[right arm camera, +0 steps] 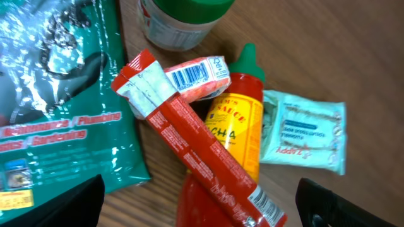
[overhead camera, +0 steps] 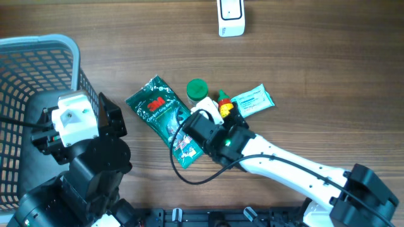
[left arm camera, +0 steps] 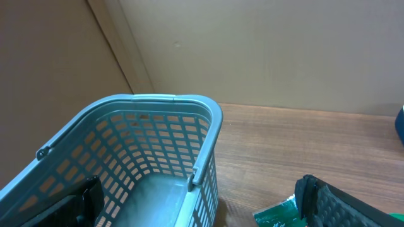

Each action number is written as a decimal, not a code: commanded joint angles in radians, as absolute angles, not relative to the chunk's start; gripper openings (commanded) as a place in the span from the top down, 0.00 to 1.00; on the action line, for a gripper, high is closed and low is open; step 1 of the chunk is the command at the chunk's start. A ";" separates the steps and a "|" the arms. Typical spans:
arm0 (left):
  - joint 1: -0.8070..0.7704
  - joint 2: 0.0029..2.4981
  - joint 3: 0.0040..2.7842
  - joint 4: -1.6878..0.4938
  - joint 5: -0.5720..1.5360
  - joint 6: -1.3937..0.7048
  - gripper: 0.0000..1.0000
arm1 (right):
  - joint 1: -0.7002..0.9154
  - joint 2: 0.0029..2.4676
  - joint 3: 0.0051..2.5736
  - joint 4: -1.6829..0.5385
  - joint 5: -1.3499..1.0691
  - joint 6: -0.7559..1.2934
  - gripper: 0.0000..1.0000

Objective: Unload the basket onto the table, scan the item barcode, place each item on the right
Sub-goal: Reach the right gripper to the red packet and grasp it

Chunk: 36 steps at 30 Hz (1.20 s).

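Right gripper [right arm camera: 199, 203], jaws spread, is hovering over a light, crinkly red snack stick [right arm camera: 194, 140], likely best pinched mid-length.

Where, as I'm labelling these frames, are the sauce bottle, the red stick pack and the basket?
sauce bottle [right arm camera: 238, 120]: right wrist view, on its yellow label.
red stick pack [right arm camera: 201, 148]: right wrist view, mid-length of the wrapper.
basket [left arm camera: 154, 97]: left wrist view, on its far rim.

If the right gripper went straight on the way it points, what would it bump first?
Most likely the long red packet, lying across the sauce bottle straight ahead of the open right gripper. Depth is hard to judge.
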<state>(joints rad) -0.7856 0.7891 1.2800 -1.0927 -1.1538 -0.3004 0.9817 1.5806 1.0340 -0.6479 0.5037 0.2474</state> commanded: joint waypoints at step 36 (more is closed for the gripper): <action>-0.788 0.790 1.281 -1.090 -1.153 -0.292 0.00 | 0.987 1.822 1.055 -0.487 0.655 0.051 0.29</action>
